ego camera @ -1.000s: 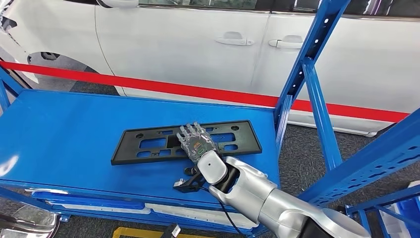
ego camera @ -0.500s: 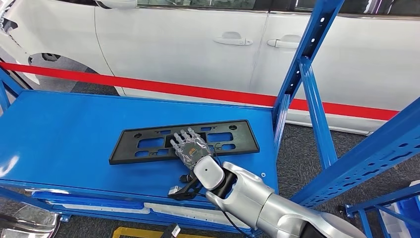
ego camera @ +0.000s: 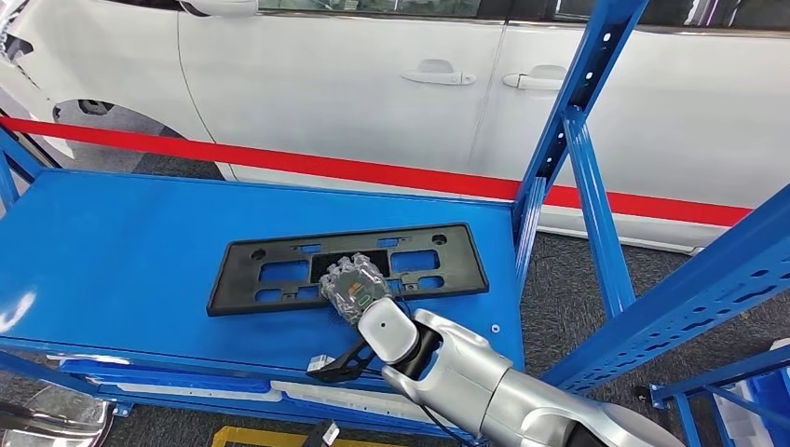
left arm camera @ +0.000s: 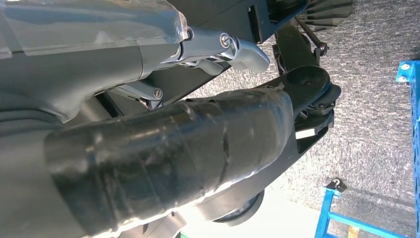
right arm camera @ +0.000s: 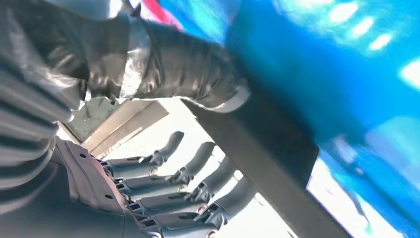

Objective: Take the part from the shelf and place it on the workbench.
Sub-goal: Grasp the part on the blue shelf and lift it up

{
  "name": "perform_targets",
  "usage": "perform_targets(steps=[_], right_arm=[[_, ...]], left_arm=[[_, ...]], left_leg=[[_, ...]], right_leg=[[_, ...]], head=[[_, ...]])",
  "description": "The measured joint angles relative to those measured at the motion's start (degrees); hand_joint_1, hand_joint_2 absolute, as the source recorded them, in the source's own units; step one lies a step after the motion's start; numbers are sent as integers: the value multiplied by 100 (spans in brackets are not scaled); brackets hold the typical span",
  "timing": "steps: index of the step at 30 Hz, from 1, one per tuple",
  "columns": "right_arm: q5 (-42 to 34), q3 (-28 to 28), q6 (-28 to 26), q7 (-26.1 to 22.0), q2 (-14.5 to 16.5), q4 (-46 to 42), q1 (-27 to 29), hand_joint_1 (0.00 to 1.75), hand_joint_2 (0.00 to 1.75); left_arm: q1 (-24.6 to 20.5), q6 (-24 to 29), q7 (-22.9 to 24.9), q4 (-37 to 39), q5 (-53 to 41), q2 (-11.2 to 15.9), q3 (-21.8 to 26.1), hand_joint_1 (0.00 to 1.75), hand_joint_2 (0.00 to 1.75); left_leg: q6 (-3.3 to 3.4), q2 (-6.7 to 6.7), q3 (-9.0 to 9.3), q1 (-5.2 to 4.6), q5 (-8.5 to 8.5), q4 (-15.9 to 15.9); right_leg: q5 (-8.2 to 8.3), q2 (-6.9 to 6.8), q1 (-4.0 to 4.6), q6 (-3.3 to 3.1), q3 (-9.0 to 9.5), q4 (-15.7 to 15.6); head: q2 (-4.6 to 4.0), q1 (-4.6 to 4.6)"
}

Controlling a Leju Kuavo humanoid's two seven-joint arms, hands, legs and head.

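Head view: black part [ego camera: 347, 266] lies flat on the blue shelf [ego camera: 112, 251], not lifted yet | right hand [ego camera: 352, 288] sits on its near edge, fingers [right arm camera: 198, 161] curled over it, thumb under | left hand [left arm camera: 163, 163] hangs by the floor, fingers can't tell | lifting and carrying to the workbench are left.

The right arm [ego camera: 494, 386] is smooth silver metal with a black cable; its right hand [ego camera: 352, 284] has dark segmented fingers [right arm camera: 198, 161] and a glossy grey thumb [right arm camera: 188, 69].
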Motion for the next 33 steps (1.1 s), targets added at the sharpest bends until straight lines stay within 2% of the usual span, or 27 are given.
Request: perform_targets(steps=[33], right_arm=[[173, 52, -211, 65, -116, -211, 254, 175, 175]], left_arm=[[0, -17, 17, 0, 2, 4, 3, 0, 0]], left_leg=[[-8, 9, -2, 4, -3, 0]], right_leg=[[-3, 4, 6, -7, -8, 3]], head=[[0, 0]])
